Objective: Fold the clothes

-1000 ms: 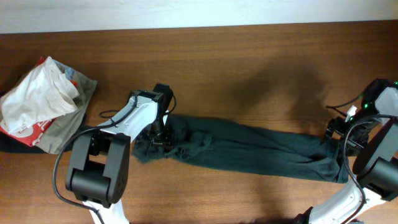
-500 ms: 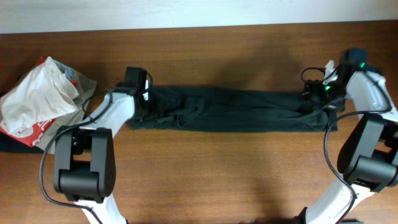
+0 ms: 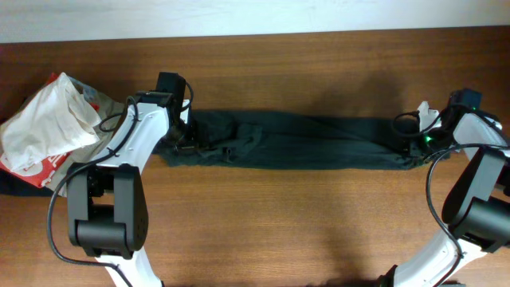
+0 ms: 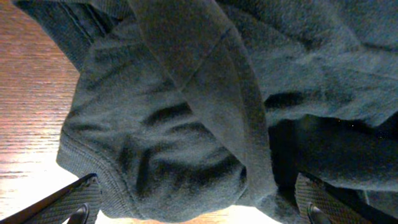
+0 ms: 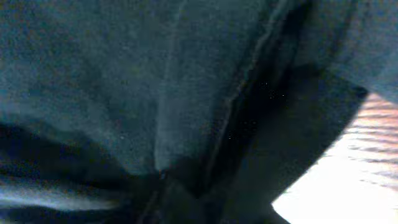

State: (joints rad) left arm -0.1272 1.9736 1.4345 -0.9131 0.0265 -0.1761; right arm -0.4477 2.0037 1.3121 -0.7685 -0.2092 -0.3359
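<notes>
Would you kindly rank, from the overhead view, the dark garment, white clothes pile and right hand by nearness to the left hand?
1. Dark garment, beneath the left hand.
2. White clothes pile, far left.
3. Right hand, far right end.

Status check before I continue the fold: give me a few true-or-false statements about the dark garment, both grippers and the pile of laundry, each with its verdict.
1. The dark garment lies stretched in a long strip across the table. True.
2. The left gripper is shut tight. False: the left wrist view shows its fingers spread wide, with cloth bunched between them.
3. A pile with a white garment on top sits at the left arm's side of the table. True.
4. The right gripper is over the middle of the dark garment. False: it is at the garment's right end.
5. The dark garment is already folded into a neat square. False: it is one long, rumpled strip.
</notes>
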